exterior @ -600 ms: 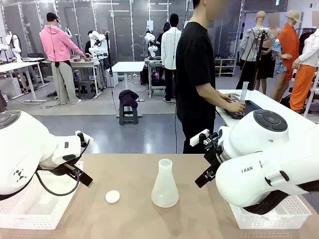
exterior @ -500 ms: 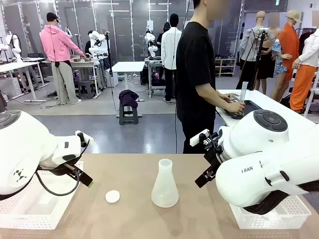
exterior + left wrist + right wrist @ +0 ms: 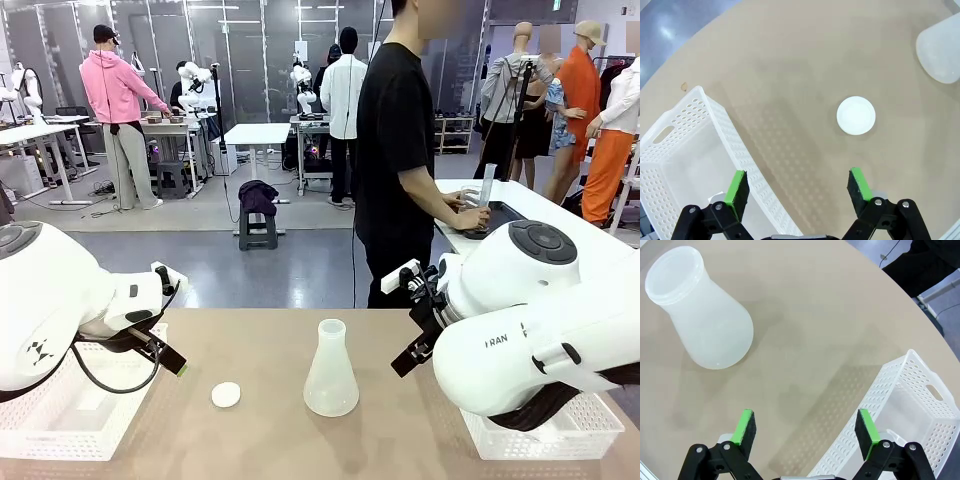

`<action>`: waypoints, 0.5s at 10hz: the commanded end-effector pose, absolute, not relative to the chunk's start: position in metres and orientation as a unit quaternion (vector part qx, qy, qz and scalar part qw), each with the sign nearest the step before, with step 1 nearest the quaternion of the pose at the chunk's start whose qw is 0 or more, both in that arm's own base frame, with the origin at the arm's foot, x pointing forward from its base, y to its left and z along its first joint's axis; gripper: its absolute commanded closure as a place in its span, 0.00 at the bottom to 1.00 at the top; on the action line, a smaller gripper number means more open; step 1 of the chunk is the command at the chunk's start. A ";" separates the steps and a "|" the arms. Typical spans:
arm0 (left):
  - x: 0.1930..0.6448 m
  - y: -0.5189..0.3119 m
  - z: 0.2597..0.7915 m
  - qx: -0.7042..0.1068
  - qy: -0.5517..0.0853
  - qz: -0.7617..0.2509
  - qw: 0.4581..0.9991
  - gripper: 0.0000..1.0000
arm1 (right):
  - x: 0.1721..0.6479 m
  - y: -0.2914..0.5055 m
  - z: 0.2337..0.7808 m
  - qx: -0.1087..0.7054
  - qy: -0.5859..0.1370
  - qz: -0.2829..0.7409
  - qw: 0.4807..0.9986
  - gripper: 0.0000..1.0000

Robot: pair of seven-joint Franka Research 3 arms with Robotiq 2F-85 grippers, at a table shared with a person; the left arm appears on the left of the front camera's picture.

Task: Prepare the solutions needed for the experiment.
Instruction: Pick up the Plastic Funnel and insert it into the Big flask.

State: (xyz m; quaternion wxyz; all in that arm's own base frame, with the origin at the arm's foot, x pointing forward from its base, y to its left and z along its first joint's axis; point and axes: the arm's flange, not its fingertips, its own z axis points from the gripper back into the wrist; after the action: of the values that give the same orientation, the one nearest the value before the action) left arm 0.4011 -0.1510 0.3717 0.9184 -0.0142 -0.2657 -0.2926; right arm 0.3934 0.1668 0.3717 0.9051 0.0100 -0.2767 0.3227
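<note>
A frosted white conical flask [image 3: 330, 375] stands upright and uncapped at the middle of the tan table. Its frosted wall [image 3: 705, 325] shows no coloured liquid, so the solutions are out of view. A round white cap [image 3: 226, 394] lies flat to the flask's left. My left gripper [image 3: 165, 352] hovers above the table left of the cap. In the left wrist view the left gripper [image 3: 797, 181] is open with nothing in it, the cap [image 3: 855, 115] ahead and the flask's base [image 3: 942, 50] at the upper right. My right gripper [image 3: 805, 422] is open and empty, hanging right of the flask [image 3: 415, 345].
White perforated baskets sit at the table's left [image 3: 60, 410] and right [image 3: 560, 430] near corners; their rims [image 3: 700, 125] [image 3: 910, 385] lie close beside each gripper. A person in black [image 3: 395, 150] stands beyond the far edge, hands at a side table [image 3: 540, 205].
Both arms, the flask and the cap have stayed put. The person's hands at the side table have shifted slightly.
</note>
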 end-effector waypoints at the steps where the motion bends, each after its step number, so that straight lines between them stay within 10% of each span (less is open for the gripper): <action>1: 0.401 -0.151 0.372 -0.014 -0.266 -0.292 0.919 0.00 | 0.393 0.167 0.372 0.011 -0.277 0.322 0.905 0.00; 5: 0.401 -0.151 0.372 -0.014 -0.266 -0.292 0.919 0.00 | 0.393 0.167 0.372 0.011 -0.277 0.322 0.905 0.00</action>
State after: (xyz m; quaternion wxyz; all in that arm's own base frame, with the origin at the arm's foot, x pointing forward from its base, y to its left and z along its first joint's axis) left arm 0.4011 -0.1510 0.3717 0.9184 -0.0142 -0.2657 -0.2927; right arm 0.3934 0.1668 0.3717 0.9051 0.0100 -0.2767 0.3228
